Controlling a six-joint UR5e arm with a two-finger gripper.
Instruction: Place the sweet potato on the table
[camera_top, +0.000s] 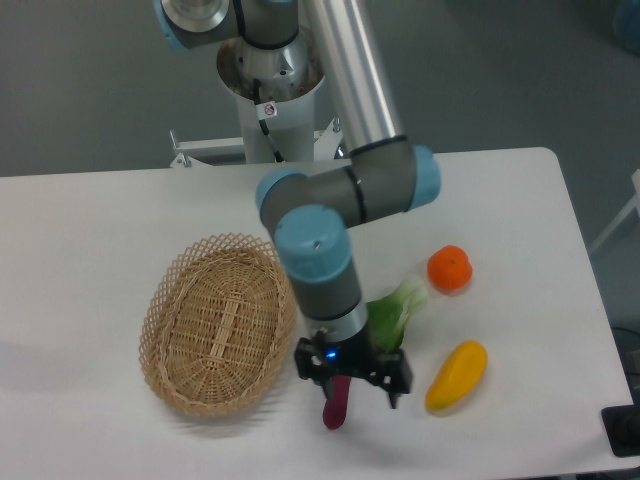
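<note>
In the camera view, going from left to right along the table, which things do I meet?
Basket → sweet potato → greens → orange, yellow vegetable.

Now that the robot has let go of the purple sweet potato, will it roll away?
No. The sweet potato is slender with rounded ends, but it lies still on the smooth white table. It looks stiff, keeping straight, so it shouldn't flop.
</note>
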